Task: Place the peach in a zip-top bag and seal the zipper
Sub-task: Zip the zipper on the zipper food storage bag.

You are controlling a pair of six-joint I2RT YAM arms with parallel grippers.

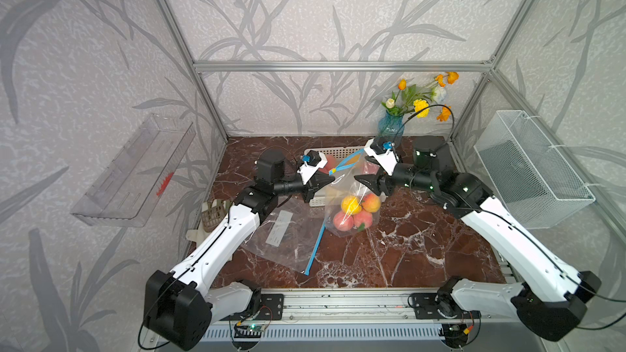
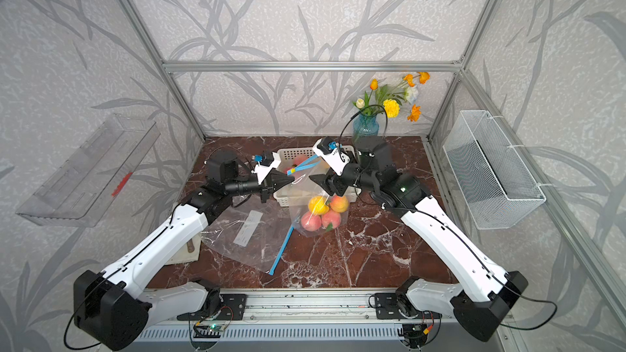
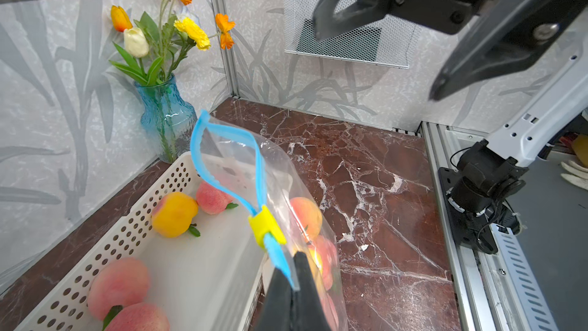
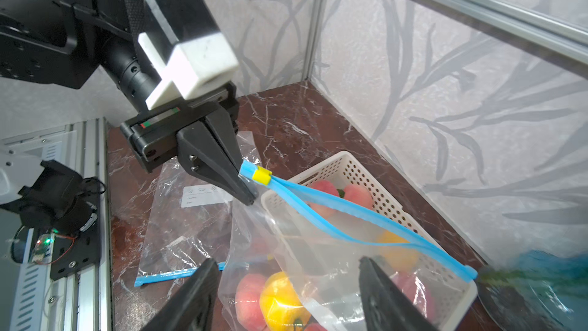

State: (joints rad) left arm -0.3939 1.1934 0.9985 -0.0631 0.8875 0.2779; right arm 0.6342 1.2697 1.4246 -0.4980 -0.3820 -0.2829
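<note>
Right wrist view: left gripper (image 4: 247, 195) clamps the zip-top bag (image 4: 318, 259) at its corner, yellow slider (image 4: 263, 175) just beside; blue zipper (image 4: 436, 255) stretches away unsealed; right gripper (image 4: 286, 281) gapes empty opposite its middle.

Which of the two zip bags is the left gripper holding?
The fruit-filled bag, pinched by the left gripper beside its yellow slider; the empty bag lies flat.

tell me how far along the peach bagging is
Done: peaches sit inside the bag. In hand: the left gripper is shut on the bag's corner beside the yellow slider, holding the mouth up; the right gripper is open and holds nothing. Left: the blue zipper gapes open, so the slider must be run along it to seal.
</note>
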